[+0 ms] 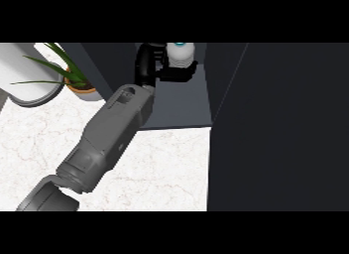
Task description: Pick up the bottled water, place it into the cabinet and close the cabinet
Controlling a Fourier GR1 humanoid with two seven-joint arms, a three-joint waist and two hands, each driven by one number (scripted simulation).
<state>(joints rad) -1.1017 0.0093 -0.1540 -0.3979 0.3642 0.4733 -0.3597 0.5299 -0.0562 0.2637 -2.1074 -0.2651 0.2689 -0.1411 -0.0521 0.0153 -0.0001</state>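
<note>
Head view: left hand (pixel 176 73) deep inside the dark cabinet (pixel 179 106), fingers curled round the bottled water (pixel 181 53). Bottle upright, white with a blue cap, at the back of the cabinet shelf. Grey forearm (pixel 108 141) stretched over the white marble desk (pixel 166 168). Potted plant (pixel 76 79) and white jar (pixel 24 69) at the far left. Dark cabinet door (pixel 287 129) on the right.

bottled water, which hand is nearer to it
Left. The left hand is inside the cabinet, fingers curled round the bottled water. The right hand is not in view.
</note>
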